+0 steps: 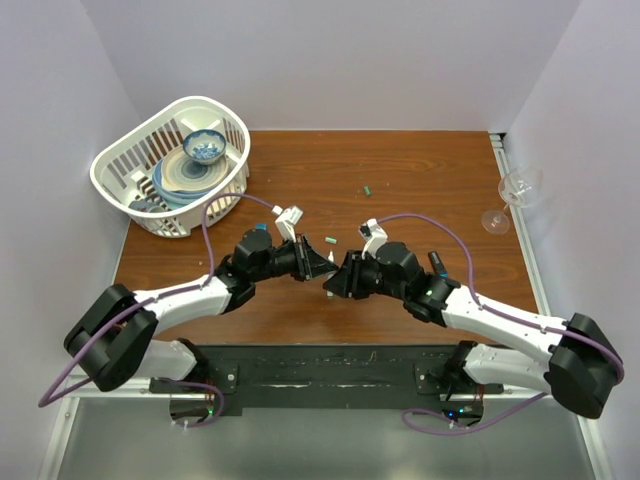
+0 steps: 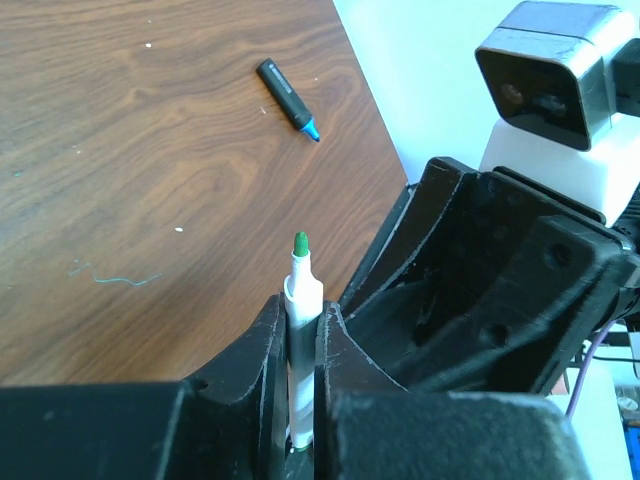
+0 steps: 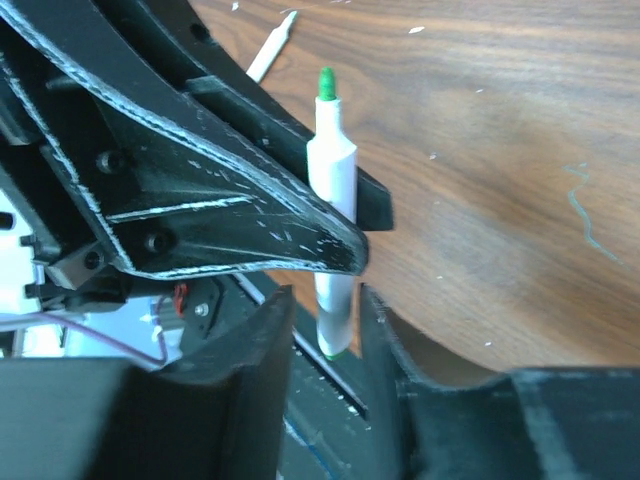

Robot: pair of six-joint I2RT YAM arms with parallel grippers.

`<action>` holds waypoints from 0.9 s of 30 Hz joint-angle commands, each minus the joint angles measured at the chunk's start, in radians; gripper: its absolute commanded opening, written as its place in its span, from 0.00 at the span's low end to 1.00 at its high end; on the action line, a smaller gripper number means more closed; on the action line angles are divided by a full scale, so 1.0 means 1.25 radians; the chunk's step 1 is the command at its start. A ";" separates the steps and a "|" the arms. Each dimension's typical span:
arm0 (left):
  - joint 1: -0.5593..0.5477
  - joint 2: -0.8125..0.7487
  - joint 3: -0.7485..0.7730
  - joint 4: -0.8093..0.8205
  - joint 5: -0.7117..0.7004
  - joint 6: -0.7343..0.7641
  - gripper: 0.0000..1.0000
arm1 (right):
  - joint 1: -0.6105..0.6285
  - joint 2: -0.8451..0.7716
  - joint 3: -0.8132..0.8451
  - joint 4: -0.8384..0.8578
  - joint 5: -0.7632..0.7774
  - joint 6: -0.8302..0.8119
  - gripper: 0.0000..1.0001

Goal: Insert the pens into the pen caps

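One pen (green-tipped) in left claw.

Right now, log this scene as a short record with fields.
left gripper: shut on the green-tipped pen
right gripper: fingers straddle that pen's rear end; contact unclear
green cap: loose on the table, beyond both grippers
other pens: blue-tipped dark marker and white pen, both lying on the table
bystanders: basket of dishes far left, wine glass far right
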 commanded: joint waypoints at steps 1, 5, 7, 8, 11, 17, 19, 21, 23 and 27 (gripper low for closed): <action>-0.003 -0.026 0.022 0.028 0.015 0.011 0.00 | 0.006 -0.048 -0.011 0.032 -0.019 0.002 0.40; -0.003 -0.034 0.030 0.023 0.019 0.012 0.00 | 0.006 -0.046 -0.016 0.022 -0.022 -0.001 0.40; -0.003 -0.041 0.032 0.023 0.017 0.008 0.00 | 0.006 -0.042 -0.017 0.022 -0.031 0.005 0.39; -0.002 -0.042 0.035 0.022 0.016 0.008 0.00 | 0.006 -0.039 -0.019 0.027 -0.037 0.008 0.39; -0.003 -0.050 0.040 0.017 0.009 0.007 0.00 | 0.006 -0.034 -0.030 0.034 -0.041 0.016 0.39; -0.002 -0.061 0.047 0.016 0.004 0.001 0.00 | 0.007 -0.039 -0.045 0.060 -0.049 0.032 0.27; -0.003 -0.066 0.047 0.016 -0.001 0.001 0.00 | 0.008 -0.038 -0.048 0.070 -0.052 0.037 0.17; -0.003 -0.066 0.047 0.018 -0.001 -0.001 0.00 | 0.009 -0.041 -0.048 0.079 -0.045 0.035 0.02; -0.002 -0.066 0.043 0.027 0.000 -0.004 0.04 | 0.009 -0.049 -0.046 0.080 -0.035 0.035 0.00; -0.003 -0.072 0.017 0.059 0.005 -0.016 0.38 | 0.008 -0.072 -0.042 0.074 -0.002 0.032 0.00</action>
